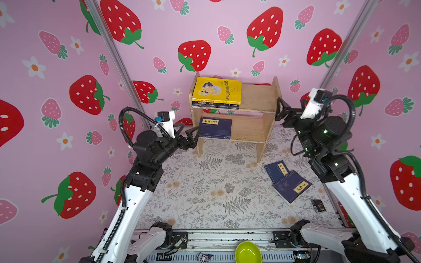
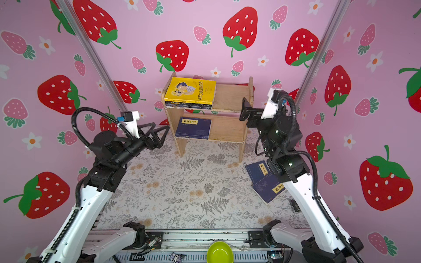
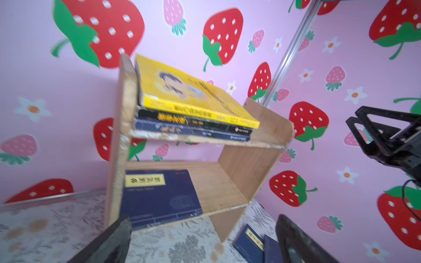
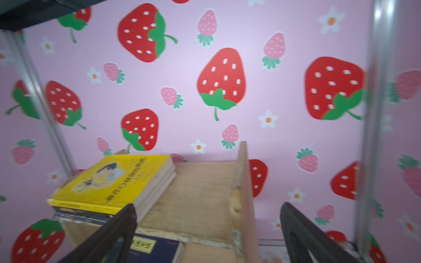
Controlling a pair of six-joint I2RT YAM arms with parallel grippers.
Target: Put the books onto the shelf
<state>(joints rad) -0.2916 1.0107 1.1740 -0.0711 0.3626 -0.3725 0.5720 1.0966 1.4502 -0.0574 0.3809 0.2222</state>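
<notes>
hands: left gripper (image 1: 189, 131) and right gripper (image 1: 280, 110) both spread, empty | books: yellow-topped stack (image 1: 216, 90) on shelf (image 1: 257, 100) top, 9 o'clock end; one navy book (image 1: 215, 128) below; two navy books (image 1: 289, 184) loose on table (image 1: 205, 193), 5 o'clock of shelf | advice: right gripper should pinch the upper one's free edge

A lime-green bowl (image 1: 248, 252) is sitting by the slotted metal rail (image 1: 227, 236), well behind both the left gripper (image 1: 190, 127) and the right gripper (image 1: 279, 109). A small black box (image 1: 318, 205) is lying flat on the fern-print tablecloth (image 1: 205, 193), well behind the right gripper. Strawberry wallpaper (image 1: 159, 45) is covering the walls ahead of and beside both grippers, and an aluminium post (image 1: 114, 57) is rising just beyond the left one.
</notes>
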